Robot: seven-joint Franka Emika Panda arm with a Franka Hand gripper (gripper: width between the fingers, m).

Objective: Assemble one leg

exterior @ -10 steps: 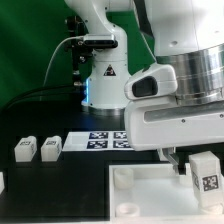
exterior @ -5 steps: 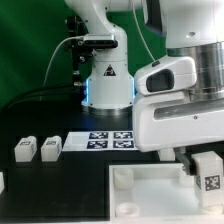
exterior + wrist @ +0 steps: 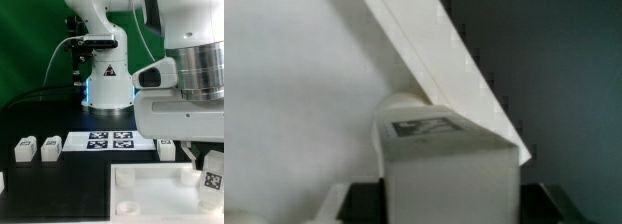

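My gripper (image 3: 204, 158) is shut on a leg (image 3: 212, 173), a small white block with a black-and-white tag. It holds the leg at the exterior view's right, over the near right corner of the large white panel (image 3: 150, 186). In the wrist view the leg (image 3: 441, 150) stands between my fingers (image 3: 356, 204), tag facing the camera, against the panel's raised rim (image 3: 434, 58). Whether the leg touches the panel cannot be told. Three more legs lie on the black table: two at the left (image 3: 24, 149) (image 3: 50, 148) and one behind the panel (image 3: 166, 148).
The marker board (image 3: 108, 139) lies flat on the table in front of the robot base (image 3: 105, 80). A green backdrop stands behind. A small white object (image 3: 2, 181) sits at the left edge of the exterior view.
The arm has shifted toward the exterior view's right with the leg in its grip. The leg behind the panel has come into view.
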